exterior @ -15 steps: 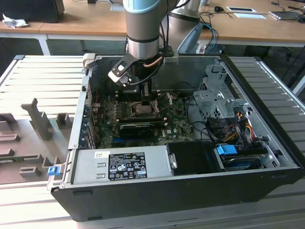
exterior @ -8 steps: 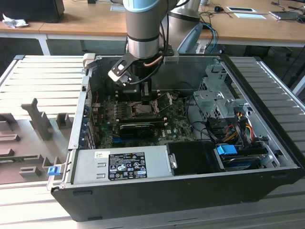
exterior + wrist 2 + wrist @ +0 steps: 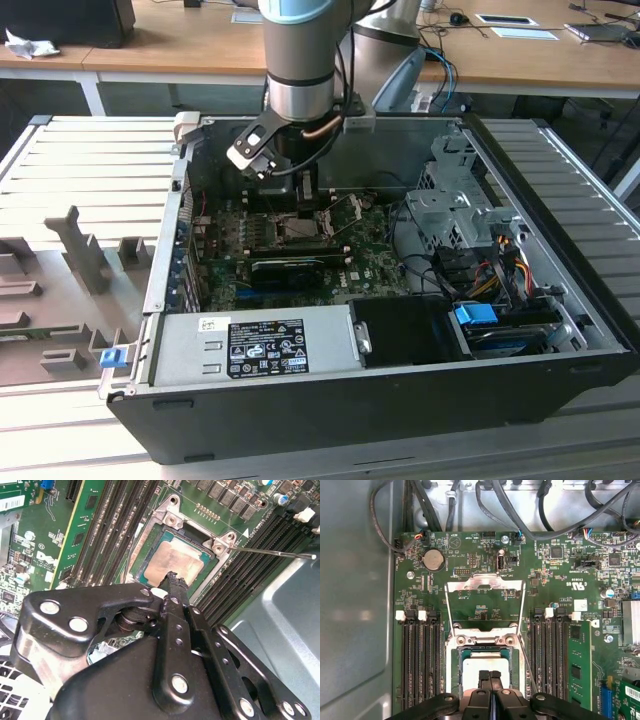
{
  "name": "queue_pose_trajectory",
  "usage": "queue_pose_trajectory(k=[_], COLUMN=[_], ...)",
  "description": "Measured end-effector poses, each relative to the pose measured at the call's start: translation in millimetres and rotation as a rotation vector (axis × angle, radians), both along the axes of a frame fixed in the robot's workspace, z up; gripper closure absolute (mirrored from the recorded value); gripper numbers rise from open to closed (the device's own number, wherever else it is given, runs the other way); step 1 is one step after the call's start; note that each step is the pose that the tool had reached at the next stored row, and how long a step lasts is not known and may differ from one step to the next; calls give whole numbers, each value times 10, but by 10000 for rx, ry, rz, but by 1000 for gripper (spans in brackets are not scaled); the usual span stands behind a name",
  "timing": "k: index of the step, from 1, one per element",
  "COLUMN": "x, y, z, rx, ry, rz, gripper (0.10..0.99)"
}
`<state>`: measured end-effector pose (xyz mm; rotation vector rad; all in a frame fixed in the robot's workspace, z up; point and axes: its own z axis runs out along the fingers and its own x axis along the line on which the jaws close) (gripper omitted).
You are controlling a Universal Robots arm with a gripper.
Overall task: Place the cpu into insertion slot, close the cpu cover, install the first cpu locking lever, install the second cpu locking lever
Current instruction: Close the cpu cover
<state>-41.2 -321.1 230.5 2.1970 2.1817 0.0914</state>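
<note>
One open computer case (image 3: 400,405) sits on a ribbed grey desk (image 3: 90,150), with wooden desks (image 3: 150,50) behind it. Inside, the cpu (image 3: 472,667) lies flat in the insertion slot (image 3: 455,675), metal top up. The cpu cover (image 3: 485,586) is swung back open. The gripper (image 3: 490,676) has its fingers (image 3: 484,679) pressed together, tips right over the chip.

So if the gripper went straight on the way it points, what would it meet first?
The small square chip with the pale silvery-grey metal top, lying in the dark square socket. The gripper, shut, points right at it; whether it touches the chip is unclear.
</note>
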Motion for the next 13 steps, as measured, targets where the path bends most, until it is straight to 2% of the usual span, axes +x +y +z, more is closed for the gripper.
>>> queue_pose_trajectory(k=[13], x=[0], y=[0], z=[48], rx=[-2], ry=[1], rz=[0], gripper=[980])
